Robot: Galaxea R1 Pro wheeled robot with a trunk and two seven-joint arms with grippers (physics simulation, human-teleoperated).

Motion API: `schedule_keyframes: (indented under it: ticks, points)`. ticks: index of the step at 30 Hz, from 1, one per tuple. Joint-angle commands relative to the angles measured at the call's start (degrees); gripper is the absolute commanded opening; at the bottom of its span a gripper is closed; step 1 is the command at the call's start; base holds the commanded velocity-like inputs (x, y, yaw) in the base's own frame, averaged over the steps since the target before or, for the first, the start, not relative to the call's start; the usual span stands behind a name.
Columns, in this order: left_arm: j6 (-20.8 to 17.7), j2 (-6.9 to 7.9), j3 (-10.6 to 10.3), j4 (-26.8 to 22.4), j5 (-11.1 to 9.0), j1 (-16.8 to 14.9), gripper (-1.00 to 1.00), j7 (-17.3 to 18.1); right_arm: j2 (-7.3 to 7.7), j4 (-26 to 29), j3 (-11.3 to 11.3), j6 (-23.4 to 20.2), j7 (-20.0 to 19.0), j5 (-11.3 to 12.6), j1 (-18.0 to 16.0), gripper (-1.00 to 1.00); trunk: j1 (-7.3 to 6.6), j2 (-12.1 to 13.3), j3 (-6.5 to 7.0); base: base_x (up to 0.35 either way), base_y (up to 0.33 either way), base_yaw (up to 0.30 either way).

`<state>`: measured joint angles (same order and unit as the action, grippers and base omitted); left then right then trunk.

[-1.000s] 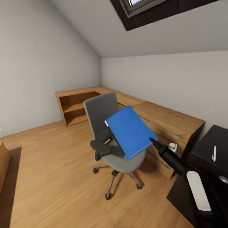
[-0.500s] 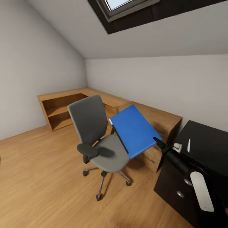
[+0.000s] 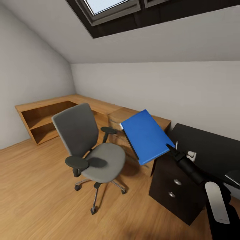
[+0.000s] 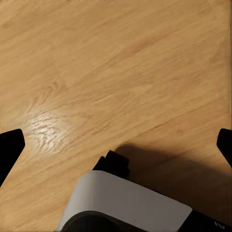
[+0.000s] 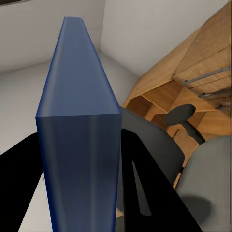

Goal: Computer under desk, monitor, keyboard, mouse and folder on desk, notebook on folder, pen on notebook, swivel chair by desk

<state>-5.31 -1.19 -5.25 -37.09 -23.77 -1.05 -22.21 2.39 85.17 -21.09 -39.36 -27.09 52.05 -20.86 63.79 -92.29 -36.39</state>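
One corner is all my right claw (image 3: 170,148) has of the folder (image 3: 145,136) in the head view, holding it tilted in the air between the chair (image 3: 87,143) and the desk (image 3: 206,146); stiff and light, I judge, but apt to swing on so small a hold. My left claw (image 4: 115,145) hangs open over bare floor (image 4: 96,63) in its wrist view. From my right wrist, the folder (image 5: 79,130) stands edge-on between my black fingers (image 5: 145,193), which are closed on it, and a hold nearer mid-edge would steady it.
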Motion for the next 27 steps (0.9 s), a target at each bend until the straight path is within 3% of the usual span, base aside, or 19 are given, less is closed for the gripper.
schedule_keyframes:
  ticks: [1,6,15,27]
  points:
    - [-0.23,-0.05,-0.28,0.11,-0.14,0.00,1.00,-0.46,-0.02,0.00,-0.34,-0.48,-0.06,0.27,-0.06,-1.00,-0.23,0.39,0.13,0.000,0.000,-0.143]
    - [-0.18,-0.20,-0.21,0.41,1.70,0.00,1.00,-0.46,-0.02,-0.06,-0.61,-0.53,-0.06,0.29,-0.06,-1.00,-1.33,2.39,1.03,0.000,0.000,-0.047]
    - [4.08,-0.33,-0.20,1.19,2.04,0.00,1.00,-0.53,-0.16,-0.22,-0.62,-0.43,-0.04,0.26,-0.06,-1.00,-3.31,6.00,2.64,0.000,0.000,-0.003]
    - [4.77,-0.67,-0.26,1.46,2.06,0.00,1.00,-0.72,-0.11,-0.18,-0.63,-0.45,-0.06,0.24,-0.06,-1.00,-5.94,10.81,5.28,0.000,0.000,-0.131]
